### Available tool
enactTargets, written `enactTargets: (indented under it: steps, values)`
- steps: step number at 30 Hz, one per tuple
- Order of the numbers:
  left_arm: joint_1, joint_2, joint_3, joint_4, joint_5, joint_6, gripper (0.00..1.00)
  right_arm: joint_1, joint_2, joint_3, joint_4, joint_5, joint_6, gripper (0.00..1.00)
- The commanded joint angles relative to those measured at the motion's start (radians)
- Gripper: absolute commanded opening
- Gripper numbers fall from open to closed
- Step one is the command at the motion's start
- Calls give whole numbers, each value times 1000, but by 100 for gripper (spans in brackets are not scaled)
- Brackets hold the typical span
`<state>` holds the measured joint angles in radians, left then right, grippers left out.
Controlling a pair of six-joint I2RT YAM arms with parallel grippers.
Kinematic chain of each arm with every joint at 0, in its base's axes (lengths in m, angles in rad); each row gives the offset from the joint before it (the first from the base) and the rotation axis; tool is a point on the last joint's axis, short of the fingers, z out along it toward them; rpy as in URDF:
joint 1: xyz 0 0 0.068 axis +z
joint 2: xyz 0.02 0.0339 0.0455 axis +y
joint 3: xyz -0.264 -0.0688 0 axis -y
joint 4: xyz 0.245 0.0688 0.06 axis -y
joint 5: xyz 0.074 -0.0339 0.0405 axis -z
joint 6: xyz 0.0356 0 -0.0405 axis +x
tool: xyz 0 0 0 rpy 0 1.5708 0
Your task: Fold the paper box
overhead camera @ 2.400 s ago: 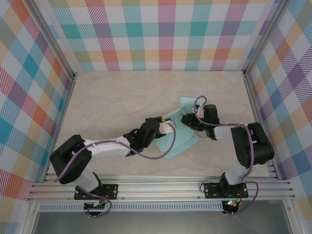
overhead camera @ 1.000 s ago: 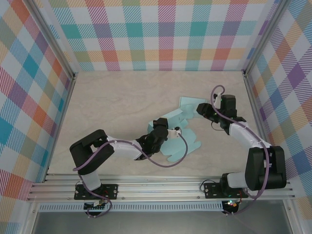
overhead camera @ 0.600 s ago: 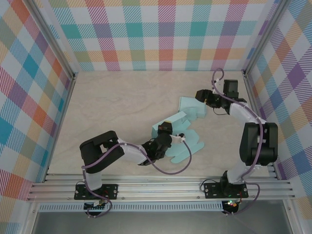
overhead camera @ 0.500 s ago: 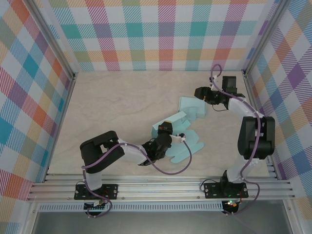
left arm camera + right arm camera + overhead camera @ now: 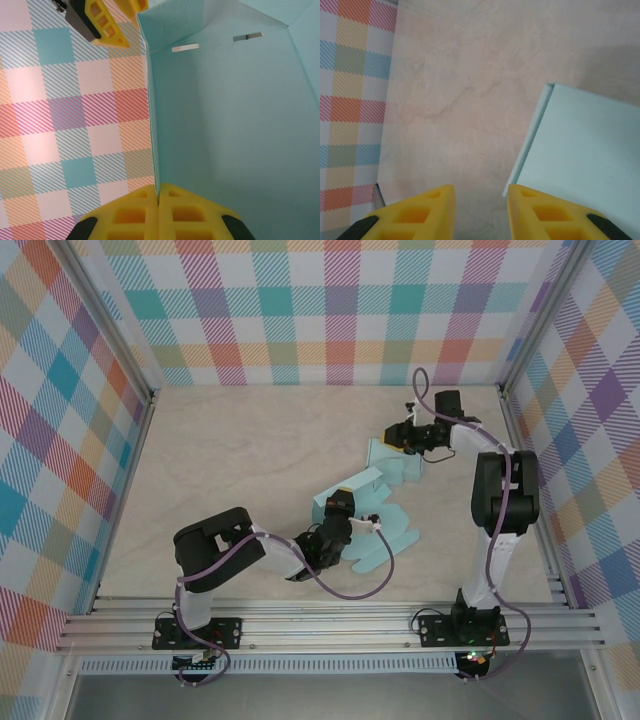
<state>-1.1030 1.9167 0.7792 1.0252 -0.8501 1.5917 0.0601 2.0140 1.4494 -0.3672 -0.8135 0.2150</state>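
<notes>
So the paper box [image 5: 398, 470] sits a bit right of the middle of the table [image 5: 240, 450], and it's only half folded. From the top camera its long axis runs roughly near-to-far, leaning toward the far right corner. The rounded flaps lie flat at the near end, a flat panel points away at the far end, and one wall stands up along the left side.

The left claw [image 5: 338, 503] is pinched shut on the edge of that upright wall. The left wrist cam makes this really obvious: the yellow pads [image 5: 135, 216] are pressed together with the thin teal edge clamped between them. The wall runs straight up the frame from there. You also get two small slots [image 5: 185, 48] cut in the panel, which the top view can't resolve, plus the right claw [image 5: 116, 17] peeking in at the top.

In the overhead the right claw [image 5: 396, 438] hangs at the far edge of the box. Its own cam shows the fingers [image 5: 427, 215] parted with bare table in the gap, so it's holding nothing. The panel's corner sits just beside one fingertip, and I can't tell if they touch.
</notes>
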Motion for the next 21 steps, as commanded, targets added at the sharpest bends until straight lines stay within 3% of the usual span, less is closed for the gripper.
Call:
enactTargets:
  steps: [1, 8, 21]
  values:
    - [18, 1, -30, -15, -2, 21, 0, 3, 26, 25, -53, -78, -37, 32]
    - [55, 17, -35, -19, -4, 10, 0, 3, 16, -5, -61, -164, -31, 32]
    - [69, 61, -34, 6, -14, 20, 0, 9, -38, -125, 80, -282, 40, 34]
